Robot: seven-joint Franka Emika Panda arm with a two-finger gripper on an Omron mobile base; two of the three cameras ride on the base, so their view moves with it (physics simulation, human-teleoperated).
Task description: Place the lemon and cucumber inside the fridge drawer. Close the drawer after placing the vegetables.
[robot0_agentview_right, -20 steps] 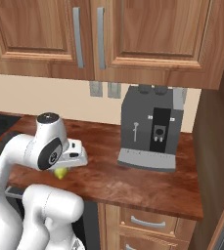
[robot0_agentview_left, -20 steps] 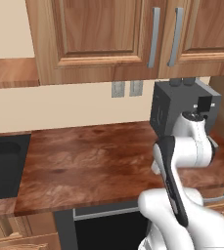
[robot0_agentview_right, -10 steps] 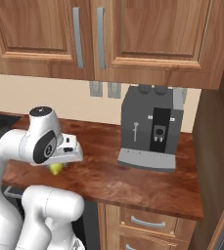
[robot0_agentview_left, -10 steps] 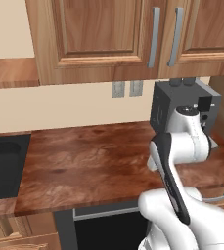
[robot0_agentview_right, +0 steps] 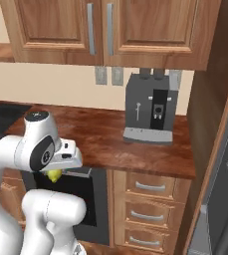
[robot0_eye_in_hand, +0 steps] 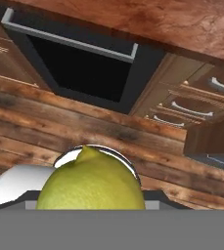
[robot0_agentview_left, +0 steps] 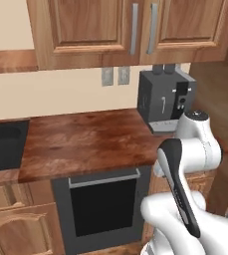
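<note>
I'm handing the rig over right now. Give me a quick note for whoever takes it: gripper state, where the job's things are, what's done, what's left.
Gripper: shut on the lemon, carried off the counter, in front of the oven.
Cucumber and fridge drawer: not located from these cameras; find them first.
Done: lemon picked up.
Left: put the lemon in the fridge drawer, fetch the cucumber and place it there too, then close the drawer.

Kitchen: wooden cabinets (robot0_agentview_left: 90,30), oven (robot0_agentview_left: 103,204), coffee machine (robot0_agentview_right: 150,107)
</note>
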